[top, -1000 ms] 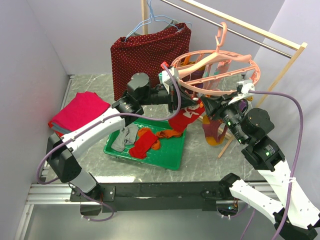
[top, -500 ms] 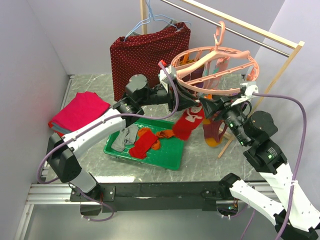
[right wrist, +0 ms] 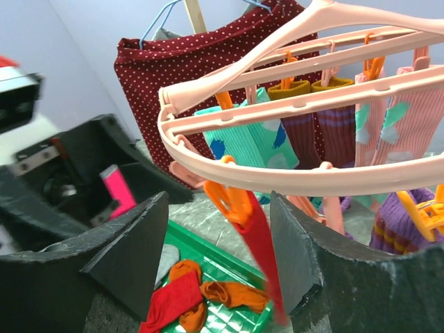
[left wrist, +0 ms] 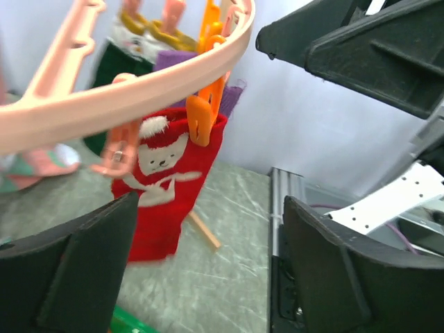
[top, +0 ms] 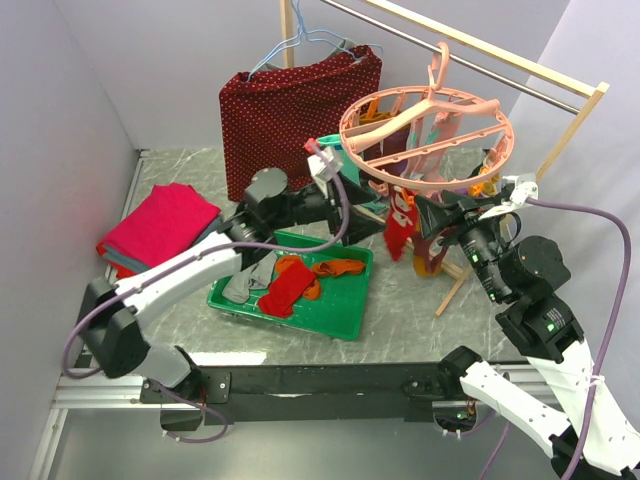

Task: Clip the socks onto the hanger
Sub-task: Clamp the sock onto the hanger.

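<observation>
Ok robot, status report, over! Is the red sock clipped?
Left hand open, right hand open. Red sock hangs from orange clip on the hanger. More socks lie in the green tray. Over.

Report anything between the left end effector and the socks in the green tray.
Nothing visible does. The left end effector is open beside the hanger, and the loose socks lie uncovered in the green tray below it. The clipped red sock hangs ahead of it, outside that path.

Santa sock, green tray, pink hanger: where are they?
Santa sock (left wrist: 170, 208), left wrist view, its red middle.
Green tray (top: 336, 316), top view, bare floor near front.
Pink hanger (right wrist: 347, 183), right wrist view, front ring.
</observation>
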